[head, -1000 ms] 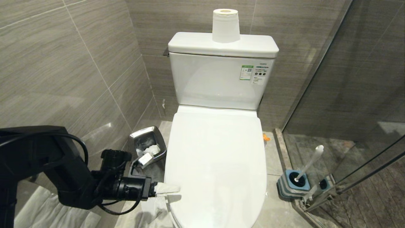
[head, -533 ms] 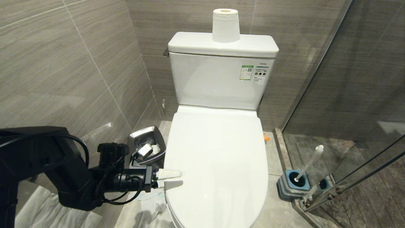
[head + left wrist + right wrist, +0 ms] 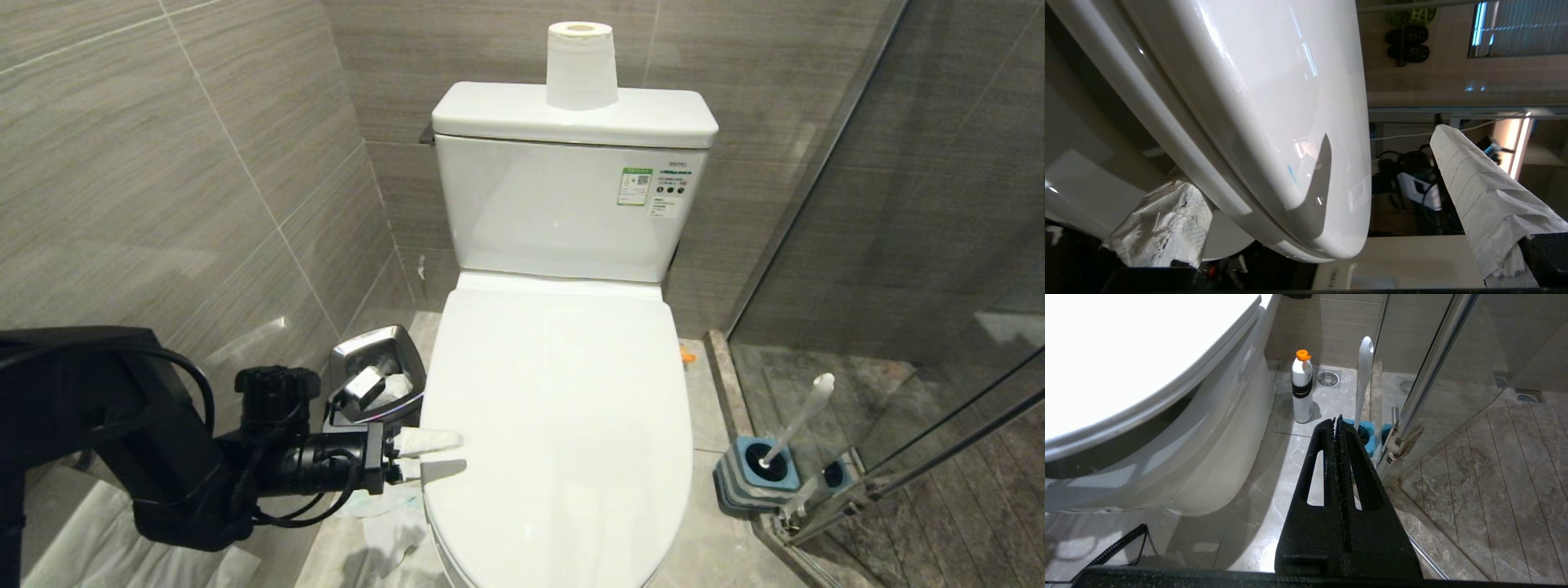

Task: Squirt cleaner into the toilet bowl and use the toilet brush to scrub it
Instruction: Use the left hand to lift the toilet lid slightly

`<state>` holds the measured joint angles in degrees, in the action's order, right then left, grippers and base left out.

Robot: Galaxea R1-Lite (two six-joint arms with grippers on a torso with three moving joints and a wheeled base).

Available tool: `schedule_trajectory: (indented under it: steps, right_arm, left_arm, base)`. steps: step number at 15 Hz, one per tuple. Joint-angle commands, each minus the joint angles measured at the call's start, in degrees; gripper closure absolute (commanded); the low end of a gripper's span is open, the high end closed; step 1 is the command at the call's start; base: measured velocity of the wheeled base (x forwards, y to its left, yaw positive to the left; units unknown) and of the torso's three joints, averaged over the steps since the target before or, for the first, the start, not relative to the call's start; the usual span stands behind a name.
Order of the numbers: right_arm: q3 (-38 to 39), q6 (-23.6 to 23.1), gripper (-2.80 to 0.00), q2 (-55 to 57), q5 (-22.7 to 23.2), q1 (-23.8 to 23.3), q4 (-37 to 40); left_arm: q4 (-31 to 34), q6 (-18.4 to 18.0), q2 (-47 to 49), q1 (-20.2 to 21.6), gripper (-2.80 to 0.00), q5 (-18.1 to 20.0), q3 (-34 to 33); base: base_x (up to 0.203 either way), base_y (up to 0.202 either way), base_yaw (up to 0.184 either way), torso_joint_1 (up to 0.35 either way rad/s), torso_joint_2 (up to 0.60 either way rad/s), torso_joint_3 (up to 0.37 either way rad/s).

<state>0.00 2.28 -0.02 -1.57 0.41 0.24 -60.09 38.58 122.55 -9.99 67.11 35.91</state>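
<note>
My left gripper (image 3: 424,456), spread wide with paper-wrapped fingers (image 3: 1478,179) straddling the left edge of the closed toilet lid (image 3: 555,425), faced a stiff, glossy, slippery slab best lifted by that thin front-side lip, I judged.

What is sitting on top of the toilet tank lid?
A toilet paper roll stands upright on the tank lid, near its middle. Nothing else shows on the lid. What is inside the tank cannot be seen, since the lid covers it.
</note>
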Motion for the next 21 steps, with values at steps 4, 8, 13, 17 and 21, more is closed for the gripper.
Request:
schedule_trajectory:
  steps: [4,8,13,17,21]
  right_arm:
    - [0.09,0.01,0.0,0.02,-0.01,0.02,0.02]
    - [0.09,0.01,0.0,0.02,-0.01,0.11,-0.05]
    - [0.09,0.01,0.0,0.02,-0.01,0.02,-0.07]
    - [0.09,0.01,0.0,0.02,-0.01,0.02,0.02]
    - [0.09,0.01,0.0,0.02,-0.01,0.02,-0.06]
  left_arm:
    - [0.88,3.53,-3.79,-0.27,-2.8,0.39,-1.78]
    - [1.2,5.6,-4.96,-1.53,-2.8,0.19,-1.62]
    - [-0.23,13.16,-6.96,-2.84,-2.8,-0.22,-1.46]
    - [-6.71,25.5,-8.26,-1.91,-2.8,-0.08,-0.84]
    - [-21.85,49.13,-8.86,-1.32,-2.8,-0.46,-0.67]
  base:
    - [0.0,0.0,0.0,0.0,0.0,0.0]
    - [0.0,0.0,0.0,0.0,0.0,0.0]
    - [0.0,0.0,0.0,0.0,0.0,0.0]
    - [0.0,0.0,0.0,0.0,0.0,0.0]
    - [0.0,0.0,0.0,0.0,0.0,0.0]
